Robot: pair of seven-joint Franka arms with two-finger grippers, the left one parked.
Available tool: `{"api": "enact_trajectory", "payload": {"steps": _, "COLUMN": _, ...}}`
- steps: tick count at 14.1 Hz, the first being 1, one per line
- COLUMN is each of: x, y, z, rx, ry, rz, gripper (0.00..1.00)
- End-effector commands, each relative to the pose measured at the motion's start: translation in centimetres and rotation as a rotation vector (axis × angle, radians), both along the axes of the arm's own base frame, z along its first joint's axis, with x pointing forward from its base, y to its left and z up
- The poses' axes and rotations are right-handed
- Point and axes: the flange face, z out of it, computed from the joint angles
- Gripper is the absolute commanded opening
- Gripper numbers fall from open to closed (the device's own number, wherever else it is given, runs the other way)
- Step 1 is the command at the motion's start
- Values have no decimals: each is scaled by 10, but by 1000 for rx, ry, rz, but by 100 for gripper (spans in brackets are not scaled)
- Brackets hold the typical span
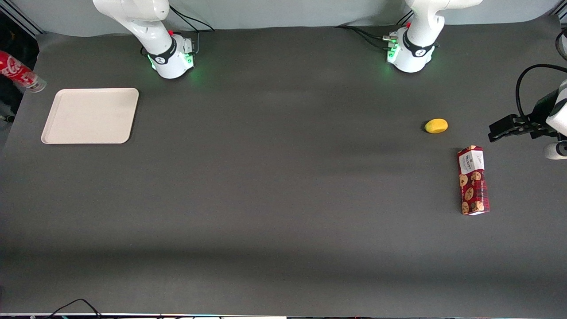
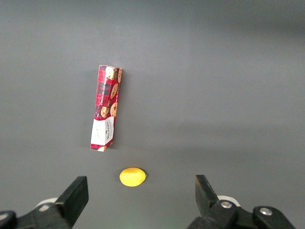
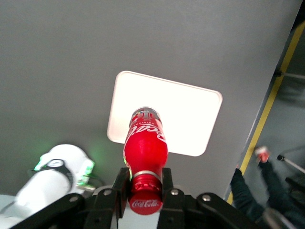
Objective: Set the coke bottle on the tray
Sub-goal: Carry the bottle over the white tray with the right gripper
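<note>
My right gripper is shut on the neck of the coke bottle, a slim red bottle with white script and a red cap. It holds the bottle high in the air, base pointing down at the cream-white tray. In the front view the bottle shows at the frame's edge, tilted, past the working arm's end of the table and beside the tray. The gripper itself is out of the front view. The tray holds nothing.
A red cookie box and a yellow lemon-like object lie toward the parked arm's end of the table. The working arm's base stands close to the tray. A yellow floor line and a person show off the table's edge.
</note>
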Motion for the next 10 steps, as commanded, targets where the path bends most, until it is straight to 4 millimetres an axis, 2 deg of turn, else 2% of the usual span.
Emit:
{"api": "enact_trajectory", "payload": {"steps": 1, "x": 24, "y": -62, "z": -56, "rx": -16, "ry": 66, "rz": 54, "gripper": 0}}
{"api": "enact_trajectory", "payload": {"steps": 2, "x": 28, "y": -77, "z": -79, "rx": -20, "ry": 66, "rz": 68, "gripper": 0}}
{"api": "enact_trajectory", "payload": {"steps": 4, "x": 25, "y": -95, "z": -134, "rx": -24, "ry": 49, "rz": 76, "gripper": 0}}
{"api": "enact_trajectory", "payload": {"steps": 5, "x": 18, "y": -106, "z": -164, "rx": -27, "ry": 39, "rz": 67, "gripper": 0}}
{"api": "enact_trajectory", "payload": {"steps": 6, "x": 15, "y": -111, "z": -185, "rx": -29, "ry": 31, "rz": 70, "gripper": 0}}
{"api": "enact_trajectory", "payload": {"steps": 10, "x": 0, "y": -133, "z": -245, "rx": -34, "ry": 26, "rz": 42, "gripper": 0}}
